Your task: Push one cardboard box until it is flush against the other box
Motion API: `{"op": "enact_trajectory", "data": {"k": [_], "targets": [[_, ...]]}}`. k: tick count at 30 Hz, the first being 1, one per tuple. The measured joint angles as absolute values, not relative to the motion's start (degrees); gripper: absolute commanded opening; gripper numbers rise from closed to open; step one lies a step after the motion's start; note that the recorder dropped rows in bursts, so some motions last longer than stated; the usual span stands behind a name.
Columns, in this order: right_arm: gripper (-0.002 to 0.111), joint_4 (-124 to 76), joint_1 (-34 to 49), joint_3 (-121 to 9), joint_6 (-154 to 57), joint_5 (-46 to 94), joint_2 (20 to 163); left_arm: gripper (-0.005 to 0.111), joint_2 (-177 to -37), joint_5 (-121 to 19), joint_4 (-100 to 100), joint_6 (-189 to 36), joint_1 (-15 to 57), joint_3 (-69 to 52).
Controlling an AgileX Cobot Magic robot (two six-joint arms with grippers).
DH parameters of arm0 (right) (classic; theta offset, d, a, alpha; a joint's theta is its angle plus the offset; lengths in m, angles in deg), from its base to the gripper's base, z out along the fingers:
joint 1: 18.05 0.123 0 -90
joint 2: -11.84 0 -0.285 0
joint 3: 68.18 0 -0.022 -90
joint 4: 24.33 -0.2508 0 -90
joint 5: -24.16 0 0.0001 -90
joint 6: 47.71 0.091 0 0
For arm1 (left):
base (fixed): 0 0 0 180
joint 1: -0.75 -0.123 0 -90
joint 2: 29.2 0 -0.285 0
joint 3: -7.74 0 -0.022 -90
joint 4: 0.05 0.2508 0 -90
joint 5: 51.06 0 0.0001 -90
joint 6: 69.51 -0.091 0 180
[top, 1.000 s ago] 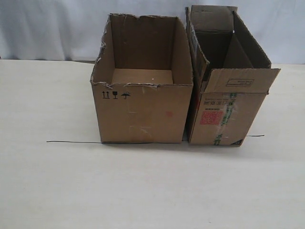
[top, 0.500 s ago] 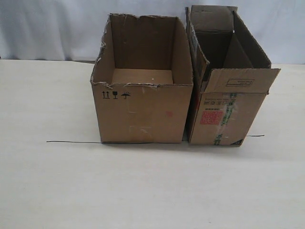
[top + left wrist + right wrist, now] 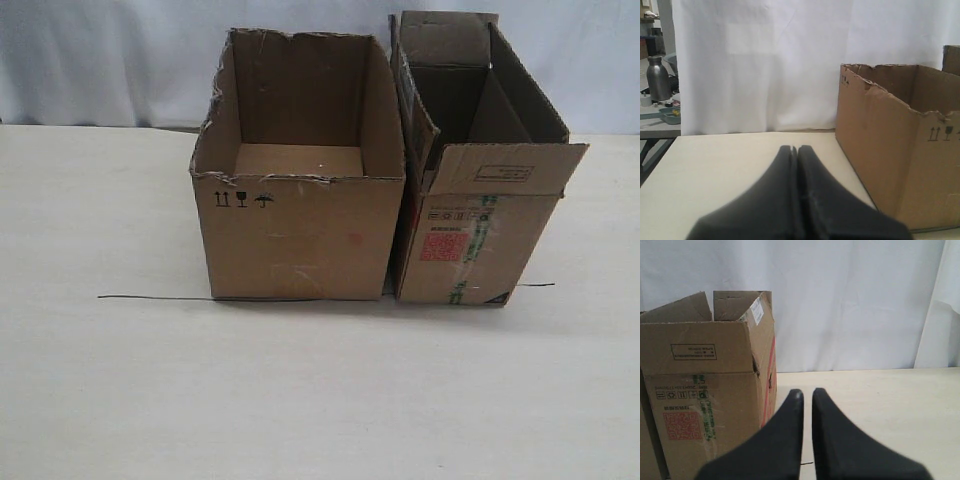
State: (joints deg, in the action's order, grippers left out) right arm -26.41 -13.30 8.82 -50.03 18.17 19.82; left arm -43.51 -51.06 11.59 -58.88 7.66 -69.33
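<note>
Since the cardboard box (image 3: 300,235) stands open and empty on the bench (image 3: 300,400), judge it light and easy to slide, though its walls will likely flex and its ragged torn rim offers no strength. You should not grip it. Press flat and low on its outer side wall, the one facing away from the other box (image 3: 478,230), where the base stiffens the card. A high push could tip it or buckle the wall.

The two boxes stand side by side near the middle of the bench. A thin dark gap shows between them at the base; higher up, you cannot tell whether they touch.

Your left claw (image 3: 794,148) is closed tight, fingers pressed together and holding nothing, apart from the box's outer wall with bare bench ahead of it. Your right claw (image 3: 806,391) is all but closed, only a slit between the fingers, and also empty, well short of the other box.

Plenty of clear bench lies to either side. The other box looks equally light, so it may scoot away.
</note>
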Motion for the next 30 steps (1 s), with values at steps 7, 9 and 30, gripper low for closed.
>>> {"op": "enact_trajectory", "data": {"k": [7,9,30], "targets": [[0.005,-26.4,-13.3,8.8,-50.0,18.2,19.8,0.0,-43.5,-50.1,12.4,-58.9,7.7,-69.3],[0.005,-26.4,-13.3,8.8,-50.0,18.2,19.8,0.0,-43.5,-50.1,12.5,-58.9,7.7,-69.3],[0.005,-26.4,-13.3,8.8,-50.0,18.2,19.8,0.0,-43.5,-49.9,12.7,-58.9,7.7,-69.3]]}}
